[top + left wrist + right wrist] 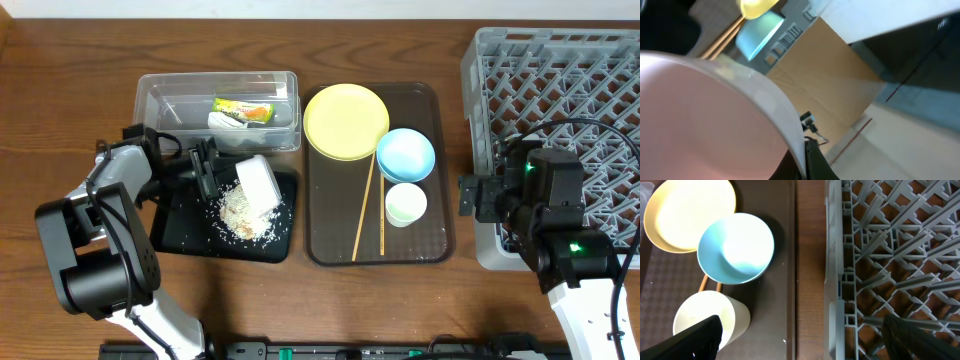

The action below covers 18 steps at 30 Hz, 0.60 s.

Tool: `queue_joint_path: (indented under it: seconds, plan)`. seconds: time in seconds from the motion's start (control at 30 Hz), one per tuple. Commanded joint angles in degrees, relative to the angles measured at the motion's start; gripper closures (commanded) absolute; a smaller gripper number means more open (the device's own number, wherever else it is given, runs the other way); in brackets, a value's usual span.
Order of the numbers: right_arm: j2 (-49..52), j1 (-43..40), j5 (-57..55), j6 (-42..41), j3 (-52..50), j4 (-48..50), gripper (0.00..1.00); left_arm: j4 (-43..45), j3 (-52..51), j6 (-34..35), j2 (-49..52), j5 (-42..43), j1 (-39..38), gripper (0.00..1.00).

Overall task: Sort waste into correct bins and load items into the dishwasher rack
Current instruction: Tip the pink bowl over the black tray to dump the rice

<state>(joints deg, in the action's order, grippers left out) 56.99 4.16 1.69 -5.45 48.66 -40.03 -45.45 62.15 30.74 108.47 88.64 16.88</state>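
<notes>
Grip status: the left hand [205, 168] is closed on the rim of a pinkish-white round bowl [258, 183]. The bowl is tipped on its side over a shallow black rectangular tray [180, 228]. In the left wrist view the bowl's pink wall fills the lower left of the frame. A heap of whitish-beige rice-like food scraps [240, 212] lies in the tray, directly below the bowl. Whether the bowl touches the heap cannot be told. A clear plastic rectangular tub [165, 98] stands just behind the tray. It contains a crumpled green-yellow-orange wrapper with white paper [242, 112].

The right hand [801, 325] is fully open and holds nothing. It hangs between a dark brown serving tray [432, 110] and a large grey plastic lattice rack [555, 90]. On the serving tray, a small pale cup [707, 317] is nearest the hand. A light blue round bowl [736, 247] sits behind the cup. A yellow round plate [687, 212] sits beyond the bowl, its edge under the bowl's rim. Thin wooden chopsticks [368, 215] lie lengthwise beside the cup. All items rest on a brown wooden counter [60, 90].
</notes>
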Motion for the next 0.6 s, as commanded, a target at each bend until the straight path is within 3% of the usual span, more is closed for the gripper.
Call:
queue_joint_path:
  seconds: [0.0, 0.3, 0.4, 0.57]
  plan:
    - [-0.1, 0.4, 0.3, -0.3, 1.0, 0.0, 0.01, 0.7, 0.0, -10.4, 0.1, 1.5, 0.5, 0.94]
    - [-0.1, 0.4, 0.3, -0.3, 1.0, -0.1, 0.01, 0.5, 0.0, -10.8, 0.0, 1.5, 0.4, 0.94]
    - [-0.1, 0.4, 0.3, -0.3, 1.0, -0.1, 0.01, 0.5, 0.0, -13.9, -1.3, 1.3, 0.3, 0.94]
    - [-0.1, 0.4, 0.3, -0.3, 1.0, 0.0, 0.01, 0.6, 0.0, -14.7, -7.9, -10.9, -2.3, 0.94]
